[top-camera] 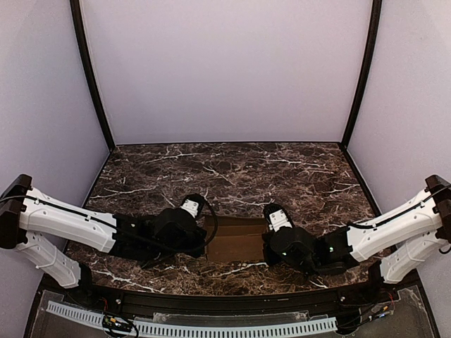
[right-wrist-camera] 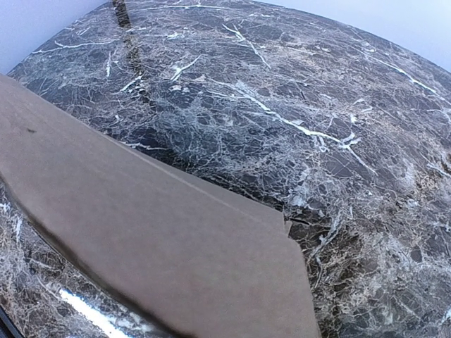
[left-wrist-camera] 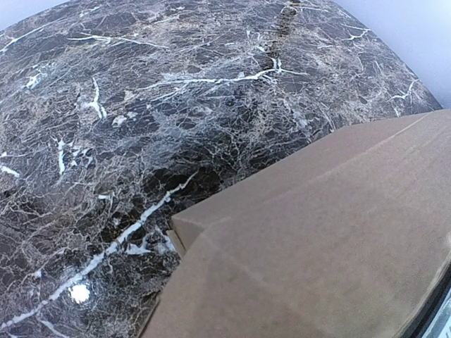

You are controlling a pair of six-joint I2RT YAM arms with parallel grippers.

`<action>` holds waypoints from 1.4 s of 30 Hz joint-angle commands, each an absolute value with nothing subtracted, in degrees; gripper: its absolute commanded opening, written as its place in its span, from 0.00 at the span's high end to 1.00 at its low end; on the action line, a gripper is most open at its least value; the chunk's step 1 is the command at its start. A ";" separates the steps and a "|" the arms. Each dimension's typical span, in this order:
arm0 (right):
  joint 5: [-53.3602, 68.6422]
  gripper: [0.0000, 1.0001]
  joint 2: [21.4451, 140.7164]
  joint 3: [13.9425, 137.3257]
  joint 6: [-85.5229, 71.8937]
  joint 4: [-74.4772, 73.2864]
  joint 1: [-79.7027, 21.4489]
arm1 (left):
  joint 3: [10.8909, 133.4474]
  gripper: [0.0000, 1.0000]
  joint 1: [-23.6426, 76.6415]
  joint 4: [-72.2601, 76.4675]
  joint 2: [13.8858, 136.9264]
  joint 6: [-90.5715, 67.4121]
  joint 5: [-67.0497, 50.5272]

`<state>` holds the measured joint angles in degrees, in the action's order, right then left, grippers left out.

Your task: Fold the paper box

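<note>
Top external view has the paper box [top-camera: 236, 243] lying brown on the marble table [top-camera: 232, 169], near its front edge. It sits between the left gripper [top-camera: 209, 236] and the right gripper [top-camera: 268, 236], one at each end. Both sets of fingers are closed (their tips hide under the wrists, so I cannot tell whether they pinch the cardboard). Only the wrist views bring the cardboard close. The left one shows a crease and an angled corner [left-wrist-camera: 317, 239], and the right one a pointed flap [right-wrist-camera: 141, 225].
</note>
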<state>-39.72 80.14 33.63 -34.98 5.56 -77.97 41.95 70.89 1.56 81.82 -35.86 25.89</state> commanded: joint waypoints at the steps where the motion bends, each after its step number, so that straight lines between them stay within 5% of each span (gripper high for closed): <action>1: -37.11 1.00 80.73 34.26 -34.89 3.41 -78.91 | 42.58 0.96 71.72 0.55 80.91 -37.28 20.23; 29: -36.57 1.00 80.44 32.36 -39.31 2.15 -80.09 | 30.31 0.99 71.72 7.78 83.36 -41.50 22.68; 37: -37.74 0.68 80.10 32.42 -42.24 0.94 -82.22 | 32.26 0.99 72.04 7.84 85.67 -41.19 23.07; 42: -40.66 0.57 77.74 33.01 -44.46 -3.04 -84.47 | 33.82 0.99 72.77 6.32 87.01 -41.18 25.13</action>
